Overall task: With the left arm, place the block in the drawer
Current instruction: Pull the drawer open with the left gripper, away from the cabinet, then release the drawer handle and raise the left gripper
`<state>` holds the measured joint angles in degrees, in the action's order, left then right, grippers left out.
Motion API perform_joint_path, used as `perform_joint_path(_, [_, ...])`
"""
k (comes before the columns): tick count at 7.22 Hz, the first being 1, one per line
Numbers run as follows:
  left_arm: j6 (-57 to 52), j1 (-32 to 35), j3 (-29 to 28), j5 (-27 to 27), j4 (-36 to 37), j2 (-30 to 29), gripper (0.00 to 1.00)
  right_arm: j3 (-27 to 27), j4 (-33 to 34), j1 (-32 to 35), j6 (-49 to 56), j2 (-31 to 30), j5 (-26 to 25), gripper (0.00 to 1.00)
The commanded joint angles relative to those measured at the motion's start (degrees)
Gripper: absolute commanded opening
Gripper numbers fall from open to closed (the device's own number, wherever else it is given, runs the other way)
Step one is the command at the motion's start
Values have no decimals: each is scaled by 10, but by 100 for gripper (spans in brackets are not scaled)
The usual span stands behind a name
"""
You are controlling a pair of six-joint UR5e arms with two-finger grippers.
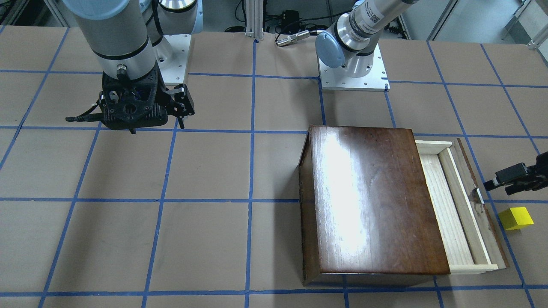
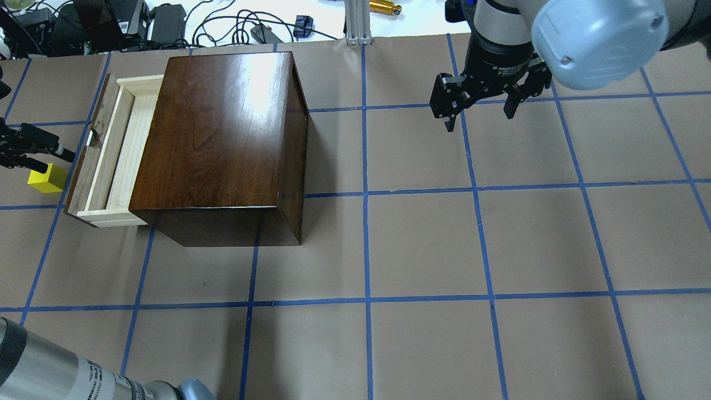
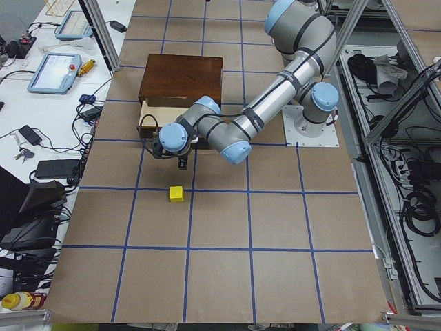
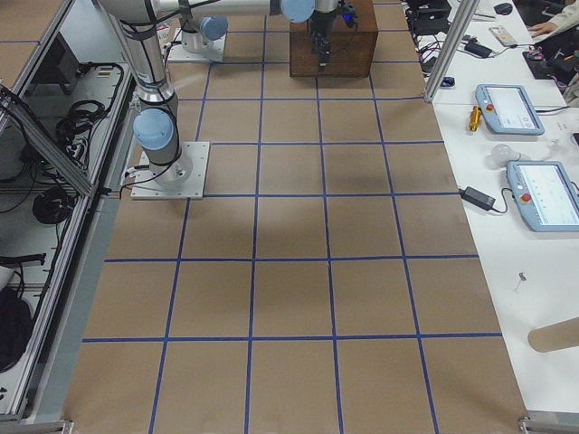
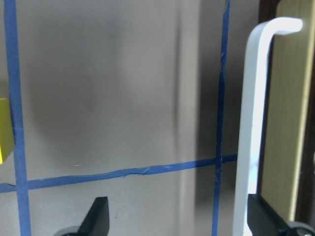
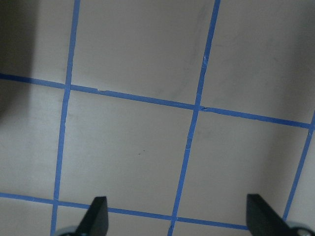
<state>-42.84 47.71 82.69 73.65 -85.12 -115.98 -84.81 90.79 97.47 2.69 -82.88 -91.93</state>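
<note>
The yellow block lies on the table just outside the drawer's dark front; it also shows in the overhead view and at the left edge of the left wrist view. The drawer stands pulled out of the dark-brown box and is empty. My left gripper is open and empty, low beside the drawer's metal pull, a little apart from the block. My right gripper is open and empty, far across the table.
Brown paper with a blue tape grid covers the table. Both arm bases stand at the robot's side. Cables and tablets lie on a bench past the box.
</note>
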Motion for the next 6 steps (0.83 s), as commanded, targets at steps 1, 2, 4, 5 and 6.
perform_joint_path(1, [0,0,-9,58,2,33,100,0,0,0,0,0,0,100])
perform_joint_path(2, [0,0,-14,95,2,48,100,0,-1,0,0,0,0,100])
perform_joint_path(4, [9,9,-16,96,-34,117,100,0,0,0,0,0,0,100])
perform_joint_path(5, [12,13,-14,92,-63,161,100,0,0,0,0,0,1,100])
perform_joint_path(6, [16,15,-9,98,-100,202,100,0,0,0,0,0,0,100])
